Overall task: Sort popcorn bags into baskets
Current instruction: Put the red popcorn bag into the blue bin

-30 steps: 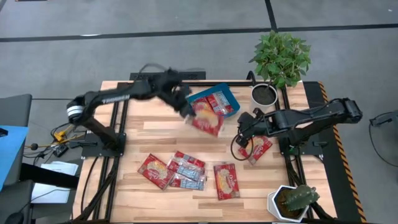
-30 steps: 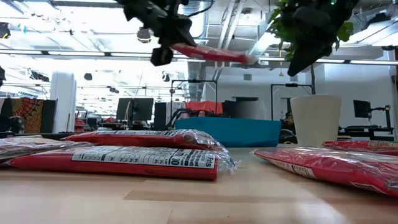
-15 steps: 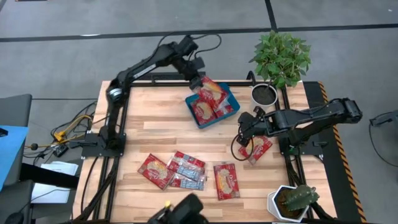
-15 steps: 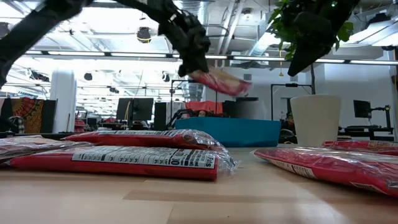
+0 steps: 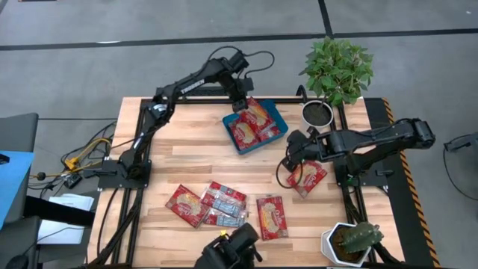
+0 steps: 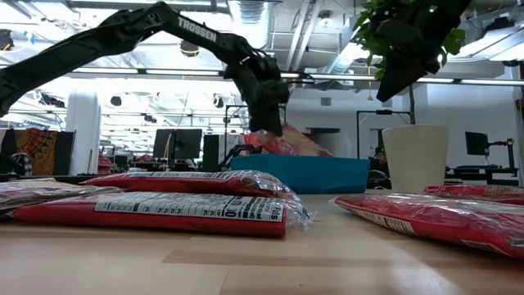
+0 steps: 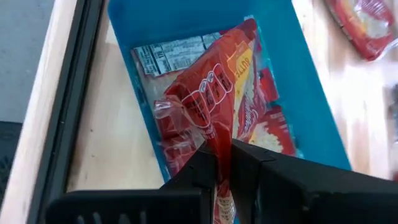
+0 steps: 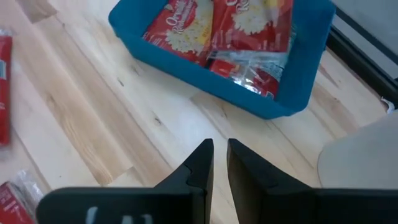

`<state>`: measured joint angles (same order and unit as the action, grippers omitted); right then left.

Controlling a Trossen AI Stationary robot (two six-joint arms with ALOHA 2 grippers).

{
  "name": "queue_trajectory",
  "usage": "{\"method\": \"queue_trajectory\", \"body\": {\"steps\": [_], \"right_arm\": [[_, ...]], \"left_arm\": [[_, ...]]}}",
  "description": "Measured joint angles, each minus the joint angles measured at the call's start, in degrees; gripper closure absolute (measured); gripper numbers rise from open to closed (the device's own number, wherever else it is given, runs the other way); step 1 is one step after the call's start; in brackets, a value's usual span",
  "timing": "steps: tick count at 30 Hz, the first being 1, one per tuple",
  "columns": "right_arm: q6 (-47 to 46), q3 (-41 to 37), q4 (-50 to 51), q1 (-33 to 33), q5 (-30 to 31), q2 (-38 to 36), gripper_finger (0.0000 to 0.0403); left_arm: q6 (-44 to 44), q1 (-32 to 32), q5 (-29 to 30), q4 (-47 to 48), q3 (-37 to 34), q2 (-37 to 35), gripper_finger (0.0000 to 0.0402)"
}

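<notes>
Item: popcorn bag (image 7: 214,109) at release over teal basket (image 5: 278,113), 12 o'clock of the surface.

Left pincer (image 7: 222,163) pinched on the bag's edge; part the fingers low so it lands flat. Right pincer (image 8: 219,163) narrow, holding nothing, at 3 o'clock above 1 bag.

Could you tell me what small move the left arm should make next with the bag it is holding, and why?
Probably open the fingers and let go. The left gripper is shut on a red popcorn bag that hangs over the teal basket, its lower end already down among the bags lying inside, so releasing should drop it in.
</notes>
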<state>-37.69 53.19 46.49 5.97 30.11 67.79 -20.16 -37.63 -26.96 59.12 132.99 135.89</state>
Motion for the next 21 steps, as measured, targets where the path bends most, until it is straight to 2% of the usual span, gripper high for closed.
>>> {"method": "queue_trajectory", "body": {"steps": [11, 16, 21], "right_arm": [[-0.02, 0.0, -0.01, -0.93, -0.02, 0.0, 0.0333], [0.02, 0.0, -0.01, -0.93, -0.02, 0.0, 0.0333], [0.04, 0.0, -0.01, -0.93, -0.02, 0.0, 0.0333]], "left_arm": [[-3.46, 2.6, 3.46, -3.66, -0.04, 0.22, 0.0378], [-6.6, 4.47, 5.88, -7.15, -0.11, 0.22, 0.0323], [-4.18, 5.22, 8.59, -13.1, -0.13, 0.22, 0.0246]]}}
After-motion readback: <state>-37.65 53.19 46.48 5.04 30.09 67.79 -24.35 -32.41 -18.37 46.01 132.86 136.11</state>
